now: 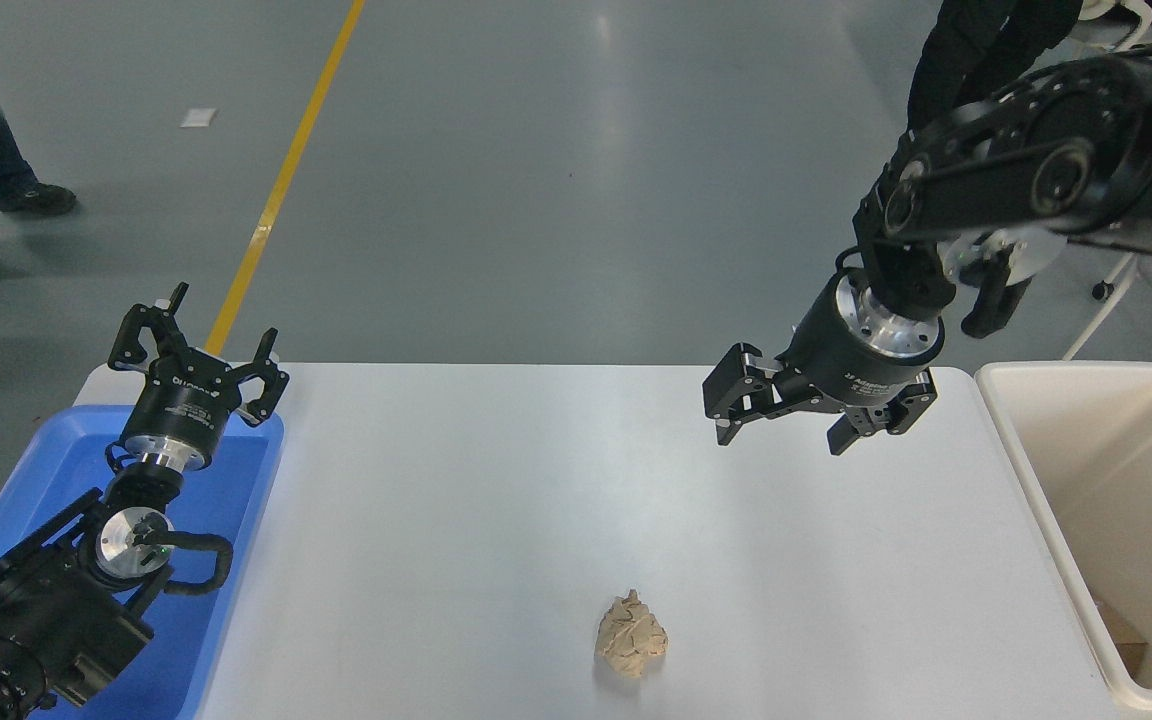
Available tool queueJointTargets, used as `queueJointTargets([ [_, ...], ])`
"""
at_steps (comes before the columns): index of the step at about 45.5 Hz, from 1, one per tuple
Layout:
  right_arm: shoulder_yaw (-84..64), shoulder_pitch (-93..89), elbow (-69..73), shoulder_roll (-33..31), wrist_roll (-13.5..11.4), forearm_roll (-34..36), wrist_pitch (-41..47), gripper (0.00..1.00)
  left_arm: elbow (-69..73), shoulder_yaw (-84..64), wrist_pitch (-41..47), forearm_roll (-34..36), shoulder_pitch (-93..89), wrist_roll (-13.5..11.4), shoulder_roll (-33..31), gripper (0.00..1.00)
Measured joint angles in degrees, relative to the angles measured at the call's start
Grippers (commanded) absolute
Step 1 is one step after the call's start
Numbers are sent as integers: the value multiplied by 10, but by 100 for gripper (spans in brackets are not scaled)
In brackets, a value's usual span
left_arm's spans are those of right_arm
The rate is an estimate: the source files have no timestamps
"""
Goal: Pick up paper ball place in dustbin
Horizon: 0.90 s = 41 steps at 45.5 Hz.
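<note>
White table as landmark. Cream dustbin at its right end, blue tray at its left end. Right gripper above table's far right part, fingers spread, empty. Left gripper over tray, fingers apart, empty. Paper ball on table's near edge, well apart from both.

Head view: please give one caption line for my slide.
Open right gripper above the table, paper ball not yet picked.
</note>
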Motion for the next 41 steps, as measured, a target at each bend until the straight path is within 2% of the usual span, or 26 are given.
queueJointTargets([
  [15,36,-153,-88,28,0,-1,-65,100,0,0,0,0,0,0,0,99],
  [41,92,-311,-168,35,0,-1,-96,100,0,0,0,0,0,0,0,99],
])
